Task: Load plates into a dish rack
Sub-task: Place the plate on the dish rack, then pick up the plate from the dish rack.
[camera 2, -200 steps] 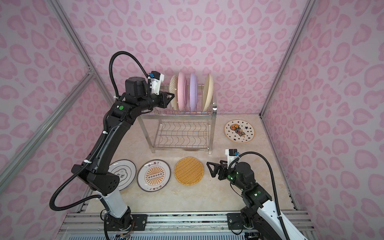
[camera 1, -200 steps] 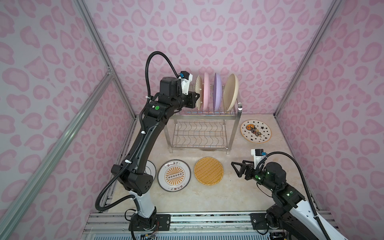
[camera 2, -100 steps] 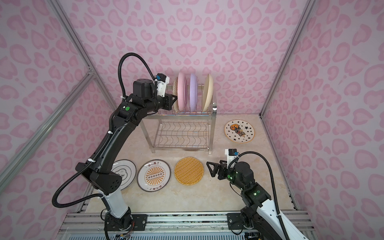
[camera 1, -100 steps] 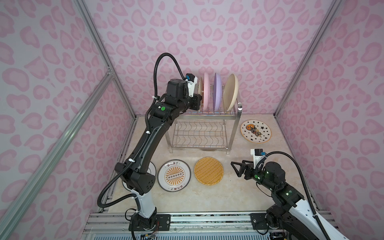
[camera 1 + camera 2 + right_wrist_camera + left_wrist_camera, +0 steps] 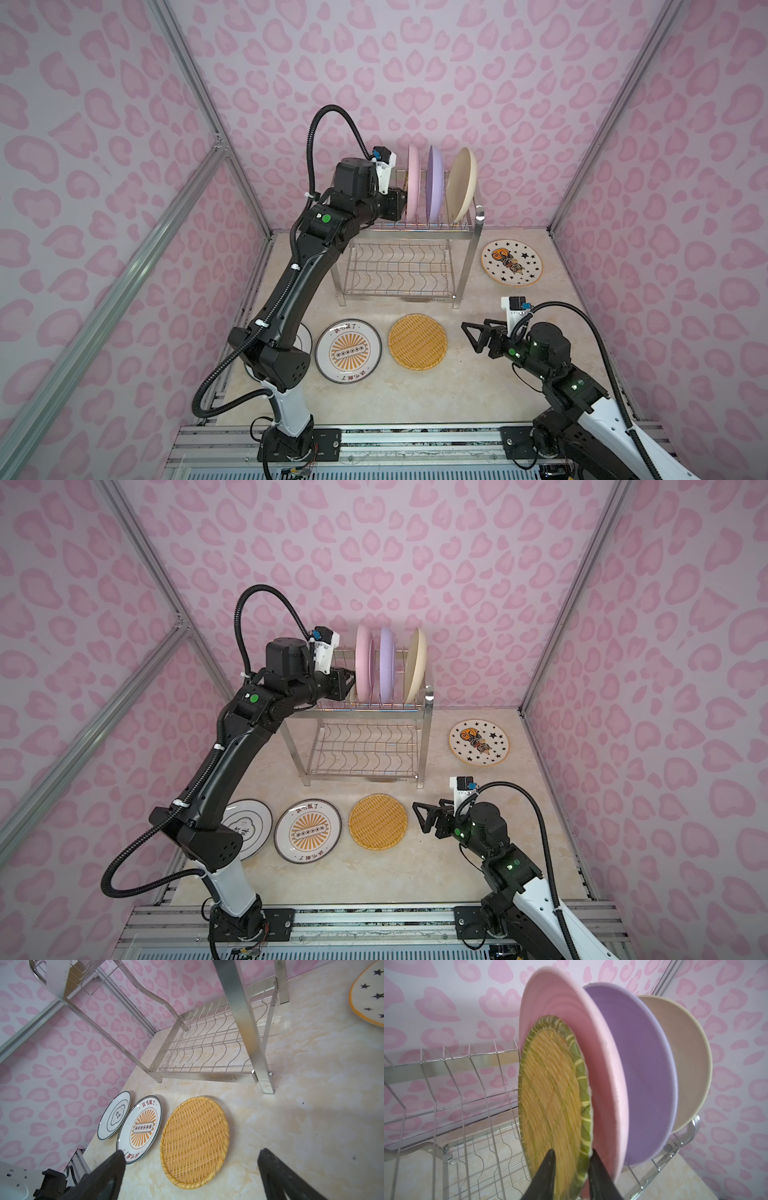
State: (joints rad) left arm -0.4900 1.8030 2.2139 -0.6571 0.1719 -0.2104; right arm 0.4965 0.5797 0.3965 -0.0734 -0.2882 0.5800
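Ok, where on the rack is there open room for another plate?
Free: top-tier prongs from the woven plate out to the rack end; the whole lower tier. Crowded: woven plate close beside pink plate, left claw straddling its rim.

Left arm (image 5: 286, 291) raised toward 12 o'clock; left gripper (image 5: 571, 1154) narrowly parted, grip unclear. Right arm (image 5: 582, 390) folded low; right gripper (image 5: 471, 337) wide apart, pointing 9 o'clock.

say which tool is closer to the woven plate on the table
Right. The right tool hovers open beside the woven plate; the left tool is up at the dish rack's top tier, straddling a second woven plate.
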